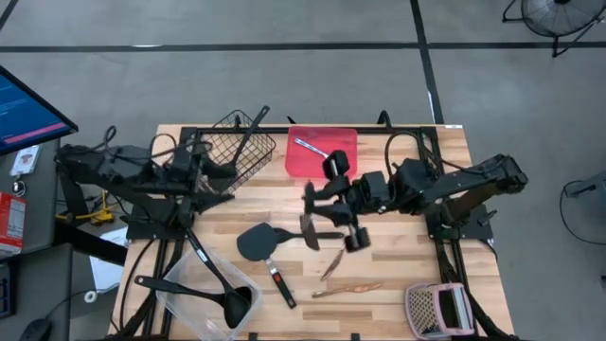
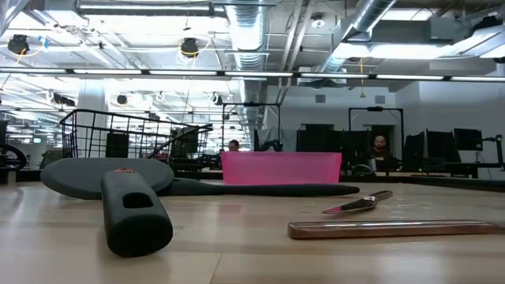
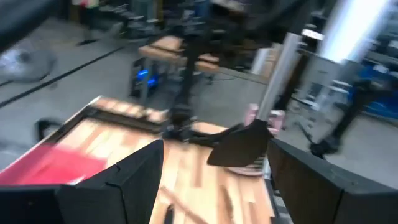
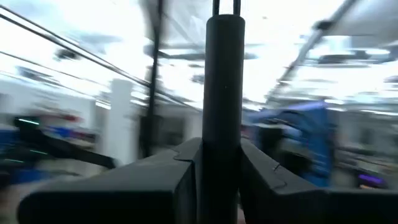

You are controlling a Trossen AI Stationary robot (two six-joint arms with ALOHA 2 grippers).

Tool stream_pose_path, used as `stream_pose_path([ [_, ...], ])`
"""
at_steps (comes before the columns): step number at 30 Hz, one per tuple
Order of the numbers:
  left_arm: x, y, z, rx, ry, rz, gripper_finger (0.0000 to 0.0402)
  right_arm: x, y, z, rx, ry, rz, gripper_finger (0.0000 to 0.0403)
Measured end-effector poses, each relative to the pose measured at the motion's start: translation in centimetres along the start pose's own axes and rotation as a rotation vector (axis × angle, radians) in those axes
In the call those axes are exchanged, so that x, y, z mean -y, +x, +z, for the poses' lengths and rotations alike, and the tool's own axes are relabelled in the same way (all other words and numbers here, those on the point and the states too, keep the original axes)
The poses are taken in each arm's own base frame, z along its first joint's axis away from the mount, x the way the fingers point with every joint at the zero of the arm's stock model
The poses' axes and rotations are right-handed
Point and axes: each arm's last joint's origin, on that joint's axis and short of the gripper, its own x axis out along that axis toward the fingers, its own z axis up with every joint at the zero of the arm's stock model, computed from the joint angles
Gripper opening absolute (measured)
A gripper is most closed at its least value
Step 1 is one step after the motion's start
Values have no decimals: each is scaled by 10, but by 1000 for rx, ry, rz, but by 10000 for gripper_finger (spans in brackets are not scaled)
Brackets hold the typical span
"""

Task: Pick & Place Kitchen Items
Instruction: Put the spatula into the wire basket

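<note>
R gripper [image 1: 317, 204] sits mid-table, fingers clamped on the handle of a black turner [image 1: 310, 230]; the wrist view shows the handle [image 4: 222, 93] pinched upright between them, blade out of that view, hanging toward the boards. Likely step: carry to a container, prob. the wire basket [image 1: 237, 147] or clear tub [image 1: 204, 301]. Should lift enough to clear the grey spatula [image 1: 258, 242] w/o swinging the blade. L gripper [image 1: 204, 163] moves by the basket, fingers apart, empty.

Open-plan lab: exposed ceiling ducts [image 2: 379, 24], rows of monitors [image 2: 442, 142], concrete floor [image 1: 284, 85].
</note>
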Motion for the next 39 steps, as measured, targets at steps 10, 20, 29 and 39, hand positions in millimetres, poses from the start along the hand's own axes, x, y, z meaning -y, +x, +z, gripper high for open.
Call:
stream_pose_path([
  [10, 28, 38, 4, 70, 119, -373, 271, -14, -2, 13, 132, 84, 279, 66],
  [20, 46, 87, -14, 77, 273, -454, 271, -26, -3, 15, 145, 93, 331, 67],
  [29, 57, 128, -34, 90, 337, -451, 271, -32, -4, 15, 143, 102, 345, 68],
  [39, 54, 159, -42, 153, 328, -508, 271, -35, 3, 0, 116, 112, 350, 68],
])
